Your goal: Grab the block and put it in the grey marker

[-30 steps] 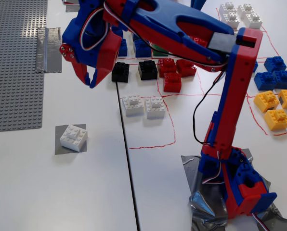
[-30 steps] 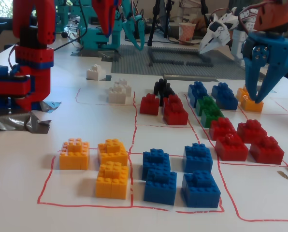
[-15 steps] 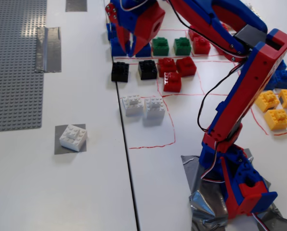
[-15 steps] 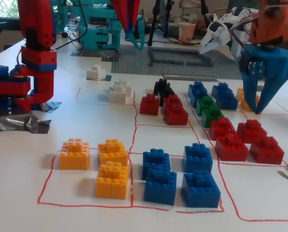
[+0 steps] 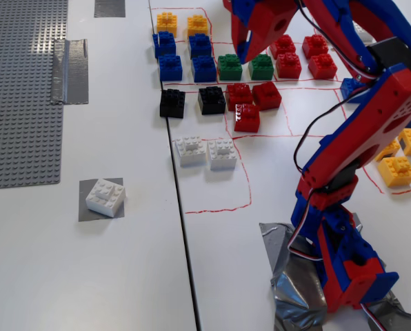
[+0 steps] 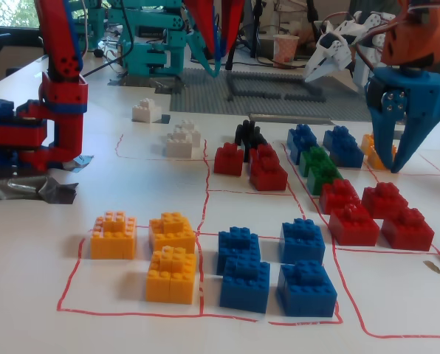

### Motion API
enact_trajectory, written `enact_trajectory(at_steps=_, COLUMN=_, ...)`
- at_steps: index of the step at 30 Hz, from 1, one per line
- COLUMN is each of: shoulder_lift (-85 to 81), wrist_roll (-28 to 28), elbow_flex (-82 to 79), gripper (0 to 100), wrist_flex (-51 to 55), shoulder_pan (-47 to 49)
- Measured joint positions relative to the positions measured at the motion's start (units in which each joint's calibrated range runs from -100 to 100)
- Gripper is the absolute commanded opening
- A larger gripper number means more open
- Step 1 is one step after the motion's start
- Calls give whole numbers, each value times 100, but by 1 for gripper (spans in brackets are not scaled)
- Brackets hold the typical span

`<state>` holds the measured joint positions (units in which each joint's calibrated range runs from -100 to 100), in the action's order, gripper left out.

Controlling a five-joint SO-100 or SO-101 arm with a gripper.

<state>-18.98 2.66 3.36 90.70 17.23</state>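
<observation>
One fixed view looked steeply down from above and somewhat in front of the surface (image 5: pixel 123 276), taking in the grey baseplate (image 5: pixel 19 96) at left, the arm's base (image 5: pixel 350 269) at lower right and the brick rows along the top. The other fixed view sat low, just above the surface (image 6: pixel 397 295), close to the yellow bricks (image 6: pixel 172 254), facing across toward the baseplate (image 6: pixel 279 85). Both views shared the red-lined brick grid, the two white bricks (image 5: pixel 205 152) (image 6: pixel 181 139) and the claw (image 5: pixel 243 55) (image 6: pixel 397 155).

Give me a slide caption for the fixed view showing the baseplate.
White block resting on the grey marker; jaws hang over the green bricks.
</observation>
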Motion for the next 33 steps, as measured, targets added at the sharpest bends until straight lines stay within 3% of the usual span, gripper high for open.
enact_trajectory(at_steps=22, shoulder_lift=-325, wrist_roll=147, elbow_flex=-2116, gripper=0, wrist_flex=-1513, shoulder_pan=-1954)
enact_trajectory(at_steps=33, shoulder_lift=234, wrist_roll=112, elbow_flex=-2116, gripper=0, wrist_flex=-1723, shoulder_pan=-1983)
